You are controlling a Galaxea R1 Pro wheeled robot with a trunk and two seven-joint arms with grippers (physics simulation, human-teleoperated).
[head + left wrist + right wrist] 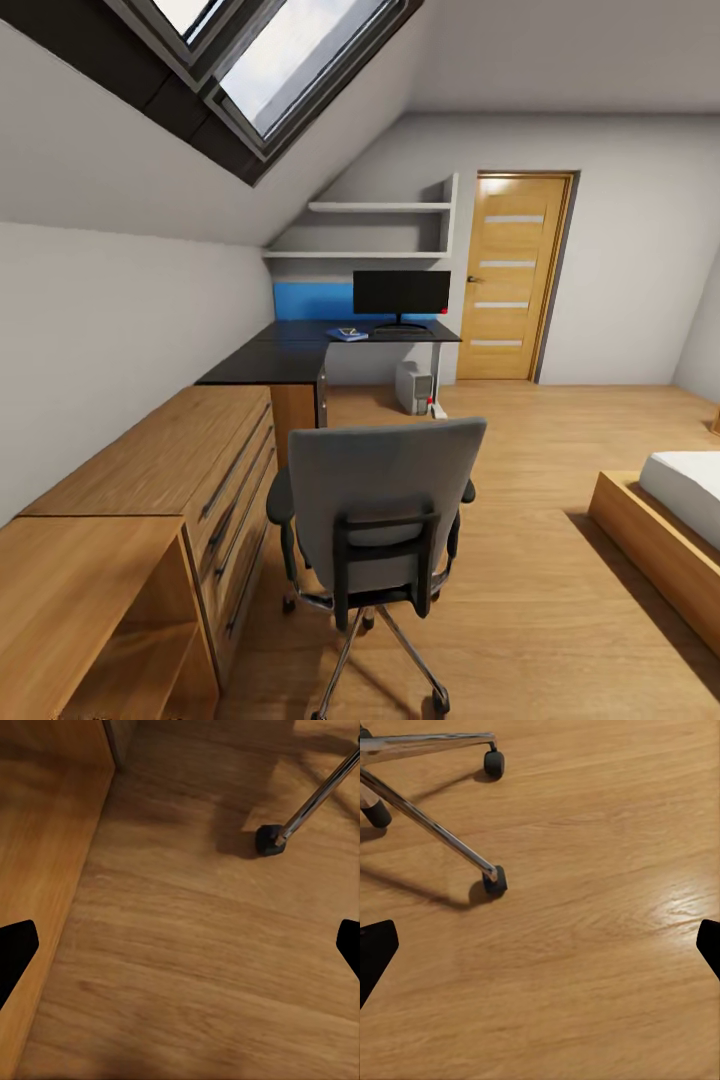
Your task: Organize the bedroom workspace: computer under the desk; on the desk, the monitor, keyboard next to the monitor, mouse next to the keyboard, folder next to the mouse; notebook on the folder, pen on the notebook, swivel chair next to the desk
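Swivel chair [375,505] standing square in your path to the desk [300,355], wooden drawer cabinet [160,480] close on its left, open floor [540,560] to pass on its right, bed [665,520] bounding that gap.

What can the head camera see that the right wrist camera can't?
Head view: the desk with the monitor on it, the computer beneath, a door, a bed, and the chair's grey back. Right wrist view: the right pincer, open, fingertips wide apart above bare floor. Both views show the chair's chrome legs and casters and the wooden floor.
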